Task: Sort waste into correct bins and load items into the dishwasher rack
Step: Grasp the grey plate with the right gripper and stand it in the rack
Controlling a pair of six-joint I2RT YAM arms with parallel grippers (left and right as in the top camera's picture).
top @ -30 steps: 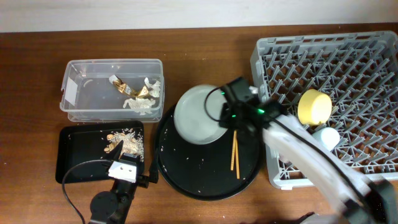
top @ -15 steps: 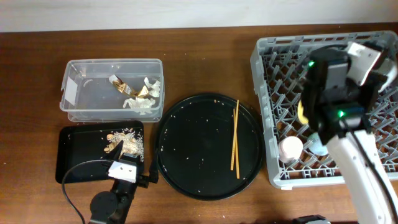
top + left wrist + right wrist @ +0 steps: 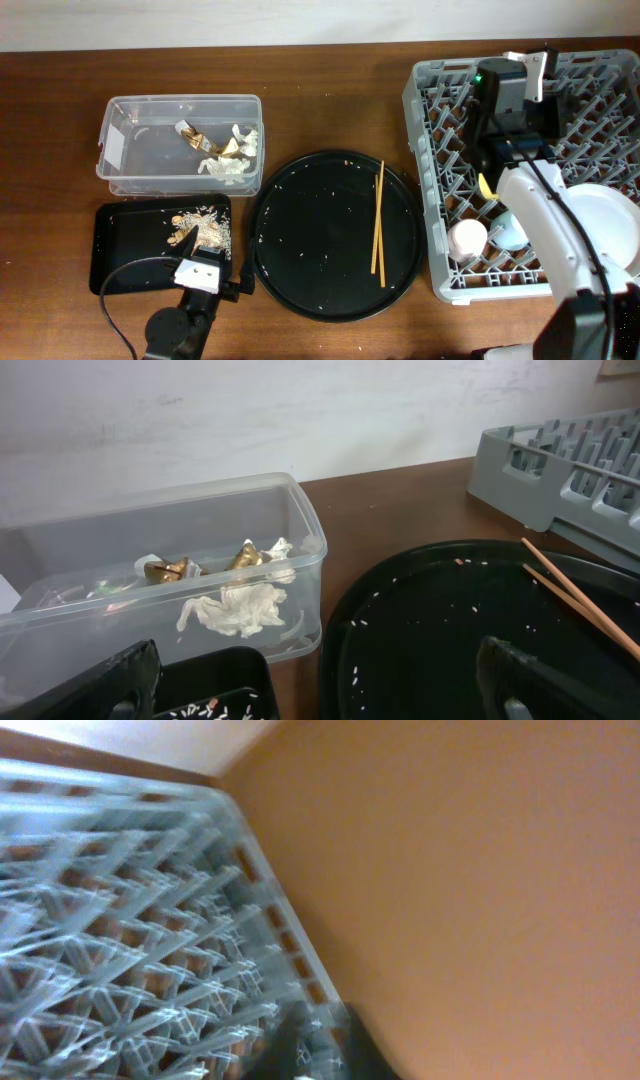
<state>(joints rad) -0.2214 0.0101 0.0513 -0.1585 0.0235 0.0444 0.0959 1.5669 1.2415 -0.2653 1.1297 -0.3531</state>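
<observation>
Grey rack (image 3: 447, 112) holds pale plate (image 3: 603, 225), pink cup (image 3: 467, 240), blue cup (image 3: 508, 235). Chopsticks (image 3: 379, 220) lie parallel left of rack; clear tub (image 3: 180, 100), black tray (image 3: 125, 250) farther left.

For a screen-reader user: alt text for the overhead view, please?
The right arm reaches over a grey dishwasher rack holding a pale plate, pink cup and blue cup. Chopsticks lie on a round black tray at centre; left of it, a clear tub holds tissue and wrappers, and a small black tray holds crumbs.
</observation>
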